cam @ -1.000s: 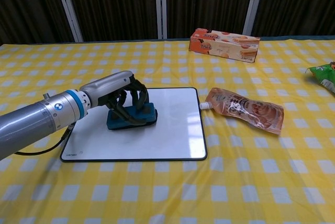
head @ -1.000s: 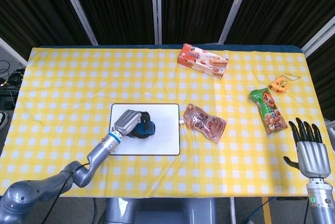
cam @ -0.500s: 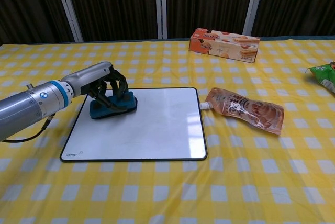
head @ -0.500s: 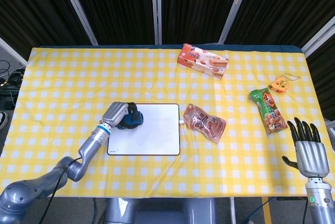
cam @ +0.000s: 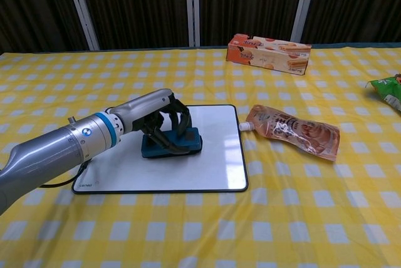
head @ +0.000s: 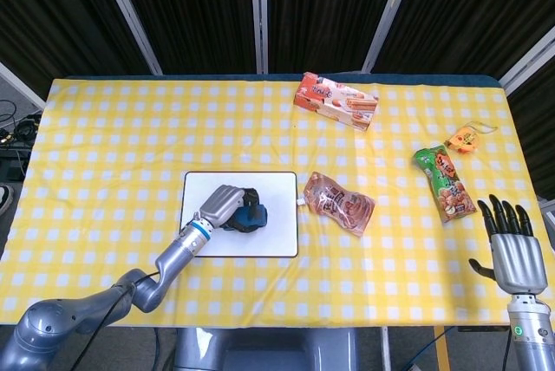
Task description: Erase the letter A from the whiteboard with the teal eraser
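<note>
Left hand [cam: 164, 121] is down on the whiteboard [cam: 207, 161], fingers curled over the top of the teal eraser [cam: 172, 144] and gripping it from above; the eraser sits flat on the board, a little left of centre, with its right end sticking out past the fingertips. In the head view the same hand [head: 227, 208] covers most of the eraser [head: 253, 216], only the blue-teal end showing. Board surface around the eraser reads plain white in both views; I can make out no lettering on it, apart from a small logo mark at its near left corner. The left forearm runs from the board's near left edge down toward the robot. Whiteboard lies on the yellow checked tablecloth [head: 113, 137]. Just right of the board, close to its edge, lies a brown snack pouch [cam: 293, 133]. An orange biscuit box [cam: 269, 46] stands near the far edge, well apart. A green snack packet [head: 445, 182] and a small orange item [head: 464, 138] lie toward the right side. Right hand [head: 514, 248] is at the near right corner, well away from the board, fingers extended and spread, holding nothing.
</note>
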Robot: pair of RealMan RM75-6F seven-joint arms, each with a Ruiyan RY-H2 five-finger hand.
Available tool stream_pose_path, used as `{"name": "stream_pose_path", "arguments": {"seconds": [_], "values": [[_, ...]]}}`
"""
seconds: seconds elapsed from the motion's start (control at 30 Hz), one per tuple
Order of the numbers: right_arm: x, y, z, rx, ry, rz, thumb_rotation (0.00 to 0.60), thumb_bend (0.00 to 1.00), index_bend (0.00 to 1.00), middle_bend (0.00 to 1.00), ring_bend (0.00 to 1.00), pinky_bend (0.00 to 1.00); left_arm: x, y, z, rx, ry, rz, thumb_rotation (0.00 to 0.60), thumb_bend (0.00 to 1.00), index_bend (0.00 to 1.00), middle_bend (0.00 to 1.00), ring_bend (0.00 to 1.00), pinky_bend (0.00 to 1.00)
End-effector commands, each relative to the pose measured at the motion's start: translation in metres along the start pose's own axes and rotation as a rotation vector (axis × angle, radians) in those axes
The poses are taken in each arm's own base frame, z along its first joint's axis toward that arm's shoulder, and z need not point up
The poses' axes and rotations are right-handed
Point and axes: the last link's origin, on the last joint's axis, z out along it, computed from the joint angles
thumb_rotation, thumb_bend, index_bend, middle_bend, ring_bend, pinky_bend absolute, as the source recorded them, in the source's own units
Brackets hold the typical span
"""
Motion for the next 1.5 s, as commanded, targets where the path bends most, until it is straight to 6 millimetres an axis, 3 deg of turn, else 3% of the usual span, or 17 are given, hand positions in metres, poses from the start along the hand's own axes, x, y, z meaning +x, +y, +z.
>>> {"name": "stream_pose_path", "arguments": {"seconds": [0.03, 0.13, 0.53, 0.83, 0.97, 1.17, 1.37, 1.43, 1.5], "values": [[0.001, 0.001, 0.000, -0.002, 0.002, 0.001, 0.600, 0.00, 0.00, 0.00, 0.00, 0.00, -0.002, 0.005, 0.000, -0.014, -0.006, 0.005, 0.600, 0.37, 0.68, 0.46, 0.57, 0.62], [0.001, 0.002, -0.001, -0.006, 0.002, 0.002, 0.600, 0.00, 0.00, 0.00, 0.00, 0.00, 0.000, 0.002, -0.002, -0.005, -0.005, 0.018, 0.600, 0.37, 0.69, 0.47, 0.57, 0.62], [0.000, -0.001, 0.000, 0.001, -0.001, 0.001, 0.600, 0.00, 0.00, 0.00, 0.00, 0.00, 0.041, -0.058, -0.017, 0.143, 0.064, 0.055, 0.600, 0.37, 0.69, 0.47, 0.57, 0.63], [0.000, -0.004, 0.000, 0.008, -0.003, 0.001, 0.600, 0.00, 0.00, 0.00, 0.00, 0.00, 0.088, -0.076, -0.039, 0.113, 0.109, 0.119, 0.600, 0.37, 0.69, 0.47, 0.57, 0.63], [0.000, -0.006, -0.001, 0.015, -0.001, 0.000, 0.600, 0.00, 0.00, 0.00, 0.00, 0.00, 0.115, -0.100, -0.060, 0.155, 0.091, 0.267, 0.600, 0.37, 0.69, 0.47, 0.57, 0.63], [0.000, -0.007, -0.001, 0.018, -0.002, -0.003, 0.600, 0.00, 0.00, 0.00, 0.00, 0.00, 0.117, -0.133, -0.088, 0.233, 0.028, 0.366, 0.600, 0.37, 0.69, 0.47, 0.57, 0.63], [-0.001, -0.011, -0.001, 0.028, -0.005, -0.008, 0.600, 0.00, 0.00, 0.00, 0.00, 0.00, 0.108, -0.146, -0.102, 0.254, -0.005, 0.383, 0.600, 0.37, 0.68, 0.47, 0.57, 0.63], [-0.001, -0.011, -0.002, 0.028, -0.005, -0.008, 0.600, 0.00, 0.00, 0.00, 0.00, 0.00, 0.105, -0.148, -0.104, 0.249, -0.007, 0.385, 0.600, 0.31, 0.62, 0.41, 0.51, 0.59], [-0.001, -0.011, -0.002, 0.028, -0.003, -0.007, 0.600, 0.00, 0.00, 0.00, 0.00, 0.00, 0.100, -0.151, -0.109, 0.251, -0.060, 0.405, 0.600, 0.13, 0.34, 0.19, 0.27, 0.37]]}}
